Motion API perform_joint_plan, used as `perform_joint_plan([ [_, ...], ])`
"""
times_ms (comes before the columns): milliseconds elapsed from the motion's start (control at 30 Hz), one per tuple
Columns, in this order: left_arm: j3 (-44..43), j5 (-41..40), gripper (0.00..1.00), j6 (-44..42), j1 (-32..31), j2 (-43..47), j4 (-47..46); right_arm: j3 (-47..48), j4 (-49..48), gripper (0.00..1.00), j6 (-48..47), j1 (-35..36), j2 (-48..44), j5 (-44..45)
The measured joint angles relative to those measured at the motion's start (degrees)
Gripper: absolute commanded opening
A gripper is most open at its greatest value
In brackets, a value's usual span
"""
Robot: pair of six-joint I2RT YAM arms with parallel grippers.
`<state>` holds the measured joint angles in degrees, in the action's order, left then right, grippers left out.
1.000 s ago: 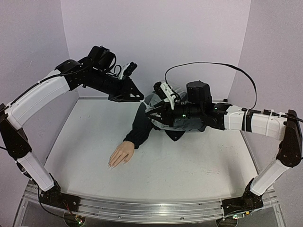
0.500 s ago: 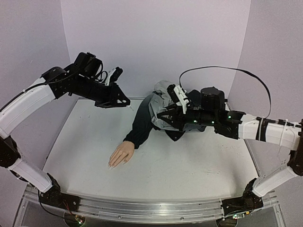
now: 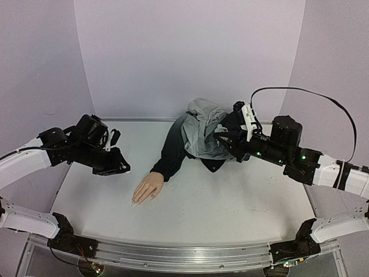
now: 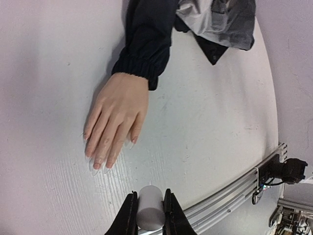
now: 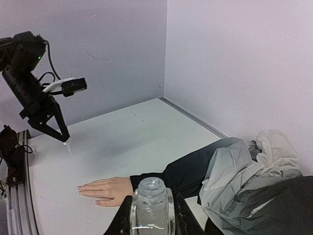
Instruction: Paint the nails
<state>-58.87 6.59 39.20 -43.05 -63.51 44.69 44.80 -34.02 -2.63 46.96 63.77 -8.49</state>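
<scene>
Two robot arms poised to paint a mannequin's nails.

The mannequin hand lies palm down on the white desk, out of a dark sleeve. Its nails point toward the near edge, pale and seemingly unpainted. The left tool grips a grey cap and hovers left of the fingers. A thin pale tip, probably the brush, hangs under it. The right tool clamps a clear bottle (its neck open) well back over the sleeve. This looks like the approach: next, lower the tip onto one nail and stroke gently.
</scene>
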Motion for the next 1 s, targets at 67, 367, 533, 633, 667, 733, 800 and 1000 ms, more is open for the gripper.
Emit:
perform_joint_plan([
  [67,3.54,-1.42,0.0,1.86,-0.02,1.44,-1.18,-0.33,-0.35,0.0,-0.39,0.0,-0.07,1.36],
  [367,12.31,-7.17,0.0,10.14,-1.62,0.83,-5.35,-0.61,-0.26,0.0,-3.23,0.0,-0.09,5.55],
  [533,14.56,-9.29,0.0,15.3,-2.64,-0.83,-6.91,-0.63,-0.24,0.0,-5.11,0.0,-0.09,6.62],
  [633,15.74,-10.62,0.0,18.34,-3.39,-1.64,-8.04,-0.7,-0.28,0.0,-5.77,0.0,-0.09,6.91],
  [667,16.41,-11.23,0.0,19.45,-3.54,-1.62,-8.46,-0.76,-0.26,0.0,-5.99,0.0,-0.09,7.06],
  [733,17.75,-11.8,0.0,21.05,-3.69,-1.62,-9.27,-1.07,-0.26,0.0,-6.38,0.0,-0.09,7.37],
  [800,18.69,-12.2,0.0,22.49,-3.8,-1.66,-9.68,-1.25,-0.24,0.0,-6.6,0.0,-0.07,7.54],
  [1000,18.97,-12.66,0.0,24.33,-3.96,-2.36,-11.47,-1.27,-0.28,0.0,-6.82,0.0,-0.07,7.72],
])
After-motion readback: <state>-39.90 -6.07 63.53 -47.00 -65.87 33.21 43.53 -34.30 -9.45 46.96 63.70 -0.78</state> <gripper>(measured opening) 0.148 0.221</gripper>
